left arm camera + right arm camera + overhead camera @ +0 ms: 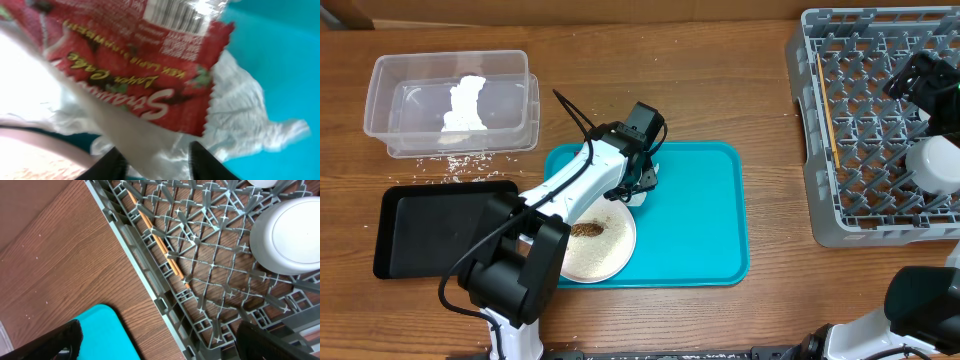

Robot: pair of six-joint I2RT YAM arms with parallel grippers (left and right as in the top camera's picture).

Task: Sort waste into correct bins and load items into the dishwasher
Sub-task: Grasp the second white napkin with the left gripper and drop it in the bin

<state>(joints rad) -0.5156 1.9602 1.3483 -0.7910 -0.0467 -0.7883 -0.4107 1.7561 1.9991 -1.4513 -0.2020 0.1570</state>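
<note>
At the far left, near the table's (720, 60) back edge, the clear tub (390, 95) holds the napkin (463, 105), and loose rice grains (455, 165) lie on the bare wood between it and the black tray (430, 230) just in front. From the near edge the left arm (555, 195) reaches up and rightward over the black tray's right end and the left rim of the plate (610, 262), its wrist bent down over the upper left part of the turquoise tray (695, 200). The plate sits at that tray's lower left, carrying the food scrap (588, 229). The left gripper (157, 162) stands narrow, its fingers (112, 165) drawn in on another pale crinkled napkin beneath the snack wrapper (135, 65), which rises close to the wrist camera, blurred. The turquoise tray's right half lies bare, and a strip of open wood separates it from the dish rack (820, 215) at the right edge. The chopsticks (155, 242) lie inside the rack along its left wall, and a white bowl (935, 160) rests bottom-up further right. The right gripper (918, 82) hangs above the rack's grid, spread wide and holding nothing.
</note>
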